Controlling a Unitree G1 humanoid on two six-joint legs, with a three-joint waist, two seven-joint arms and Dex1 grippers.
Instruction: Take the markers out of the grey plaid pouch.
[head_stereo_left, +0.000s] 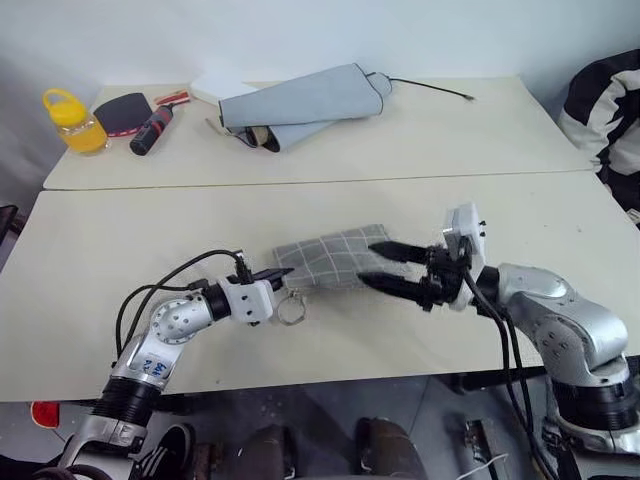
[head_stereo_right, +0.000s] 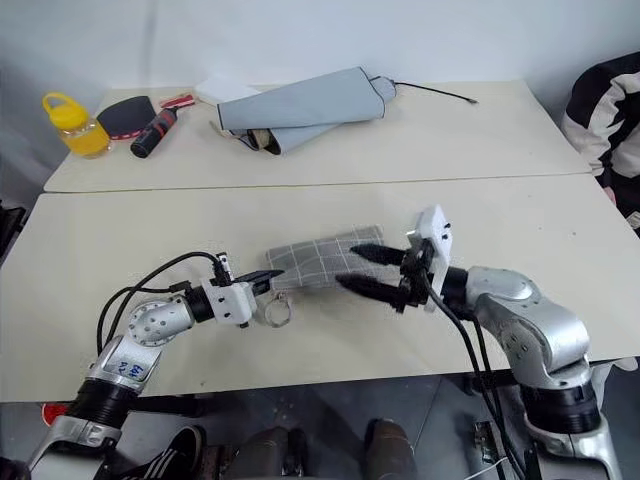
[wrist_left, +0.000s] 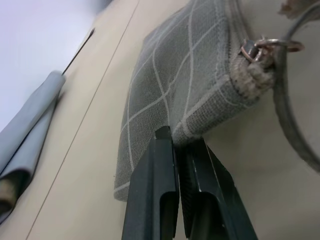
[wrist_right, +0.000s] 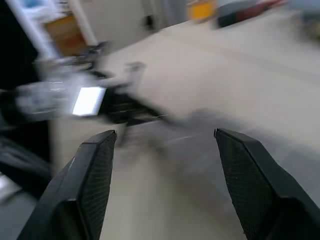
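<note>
On the near counter (head_stereo_left: 120, 340), mid-front, lies the pouch (head_stereo_left: 335, 260), flat, w/ its zip ring (head_stereo_left: 290, 311) hanging off the corner nearest the left arm. Left gripper (head_stereo_left: 277, 274) fingers are pinched tight on that corner of the fabric; the left wrist view shows the two fingers (wrist_left: 165, 190) pressed together on the pouch edge just beside the ring. Right gripper (head_stereo_left: 392, 268) sits at the opposite end of the pouch, fingers spread wide, one over the fabric, one just off its near edge, nothing btwn them. Can't tell if they touch the cloth.

Progress, as I judge it: early. No markers on show anywhere on the near counter, so presumably both are inside. Whether the zip is open can't be read from these views. Done so far: pouch anchored by the left. Left to do: open or spread the mouth, reach in w/ the right, pull out each marker, set them down.

Far counter (head_stereo_left: 480, 130) holds a rolled grey cloth (head_stereo_left: 300, 105), a paddle (head_stereo_left: 125, 112), a yellow bottle (head_stereo_left: 72, 122), all well apart from the work.
</note>
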